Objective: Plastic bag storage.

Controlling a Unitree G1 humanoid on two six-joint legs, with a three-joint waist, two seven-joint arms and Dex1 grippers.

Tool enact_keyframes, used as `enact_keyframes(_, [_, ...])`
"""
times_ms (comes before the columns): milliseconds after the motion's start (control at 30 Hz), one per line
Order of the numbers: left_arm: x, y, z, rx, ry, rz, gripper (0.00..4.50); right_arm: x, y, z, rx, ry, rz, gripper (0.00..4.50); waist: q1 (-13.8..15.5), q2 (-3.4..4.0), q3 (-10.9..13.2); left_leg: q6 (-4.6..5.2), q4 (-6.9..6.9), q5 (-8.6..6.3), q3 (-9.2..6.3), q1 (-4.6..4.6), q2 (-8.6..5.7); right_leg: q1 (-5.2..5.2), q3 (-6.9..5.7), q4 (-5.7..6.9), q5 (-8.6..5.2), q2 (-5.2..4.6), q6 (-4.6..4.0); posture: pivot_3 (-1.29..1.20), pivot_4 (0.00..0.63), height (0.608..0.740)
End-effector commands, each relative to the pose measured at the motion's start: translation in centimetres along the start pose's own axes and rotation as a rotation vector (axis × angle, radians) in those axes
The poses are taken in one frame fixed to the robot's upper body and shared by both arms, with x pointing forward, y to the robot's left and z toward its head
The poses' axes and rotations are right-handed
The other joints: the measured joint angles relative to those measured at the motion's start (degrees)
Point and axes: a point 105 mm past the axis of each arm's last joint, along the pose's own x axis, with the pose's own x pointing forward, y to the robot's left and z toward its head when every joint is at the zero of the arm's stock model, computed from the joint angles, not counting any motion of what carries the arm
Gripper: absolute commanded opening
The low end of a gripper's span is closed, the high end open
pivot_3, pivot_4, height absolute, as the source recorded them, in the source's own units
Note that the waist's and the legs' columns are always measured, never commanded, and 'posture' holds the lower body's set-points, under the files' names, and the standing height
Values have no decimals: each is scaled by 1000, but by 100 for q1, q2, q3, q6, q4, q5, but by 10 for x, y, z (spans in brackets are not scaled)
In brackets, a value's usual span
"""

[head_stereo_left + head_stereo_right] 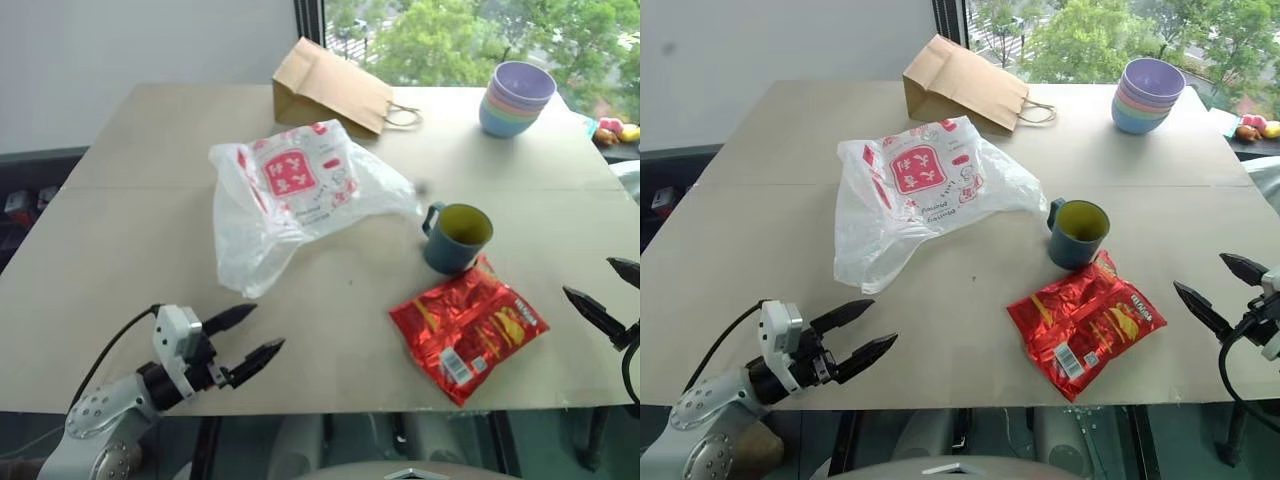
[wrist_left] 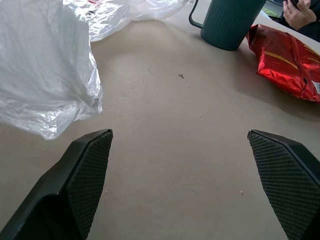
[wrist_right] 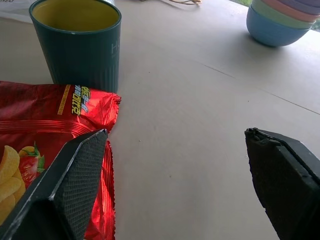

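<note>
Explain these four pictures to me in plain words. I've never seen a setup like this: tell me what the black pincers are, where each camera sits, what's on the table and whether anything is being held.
This is a two-armed humanoid robot. Two pictures come from cameras in its head, looking down over a beige table. The other two come from wrist cameras looking out between each gripper's two black fingers. The left gripper and right gripper are both open and hold nothing. On the table lie a crumpled white plastic bag with red print, a teal mug, a red snack packet beside the mug, a brown paper bag and a stack of pastel bowls at the far side.
</note>
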Motion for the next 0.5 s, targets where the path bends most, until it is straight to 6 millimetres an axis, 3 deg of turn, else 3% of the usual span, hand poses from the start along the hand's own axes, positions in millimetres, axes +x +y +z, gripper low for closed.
enact_keyframes(33, [9,-9,23,50,-50,-77,4491,-6,2,18,-38,-64,5,4440,4,0,0,0,0,0,0,0,0,0,0,0,0,0,0,0,150,740])
enact_keyframes(133, [21,-27,51,135,-80,-222,4491,-6,25,32,-13,-125,104,4440,41,-1,0,0,3,0,-9,-2,0,1,-4,5,0,1,0,0,150,740])
enact_keyframes(300, [43,-25,85,230,-104,-217,4491,-17,72,36,-19,-92,317,4440,19,9,-5,0,2,0,-2,4,4,5,-2,6,1,3,2,0,150,740])
enact_keyframes(500, [94,14,112,295,32,-66,4491,-39,96,43,16,-91,335,4440,68,0,-7,1,6,1,-21,10,-6,26,-5,7,3,11,5,0,150,740])
